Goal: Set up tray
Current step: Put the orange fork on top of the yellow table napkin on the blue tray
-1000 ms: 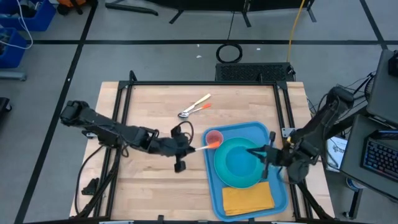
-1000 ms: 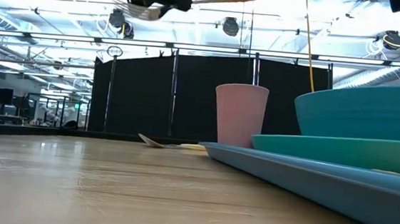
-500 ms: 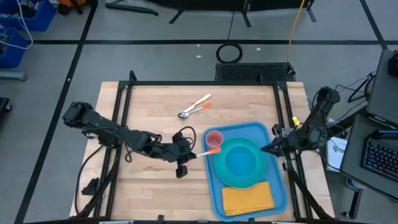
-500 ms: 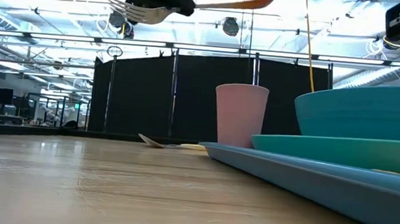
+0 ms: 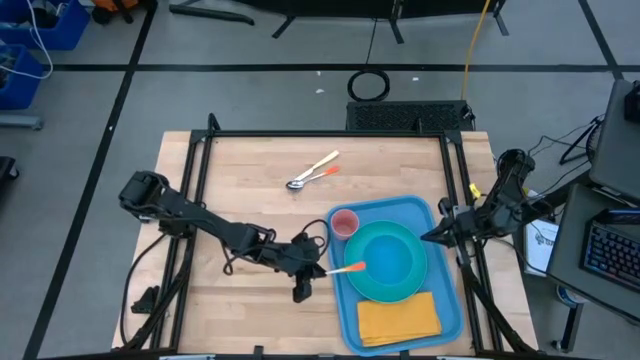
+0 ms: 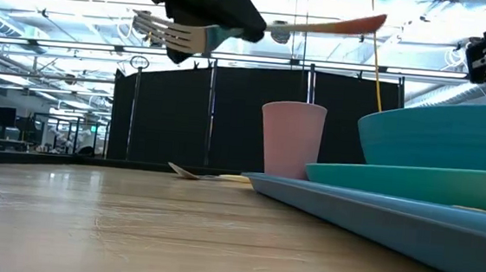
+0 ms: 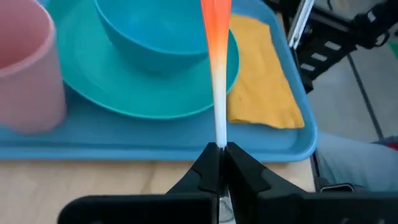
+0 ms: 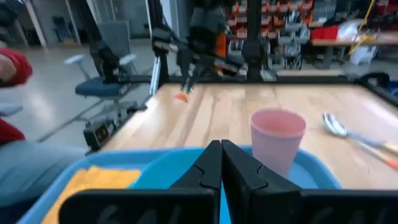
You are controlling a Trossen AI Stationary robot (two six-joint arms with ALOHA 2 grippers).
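The left pincer [image 5: 312,270] grips a fork [image 6: 260,29] level above the surface, orange handle out over the tray [image 5: 441,315] just ahead, likely for laying it beside the plate [image 5: 388,263]. The right pincer [image 5: 428,238], fingers closed and empty, waits beyond the tray's far edge.

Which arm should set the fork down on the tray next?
Left. Its pincer is already shut on the fork at the tray's edge; the right pincer is shut, holding nothing, off the far side.
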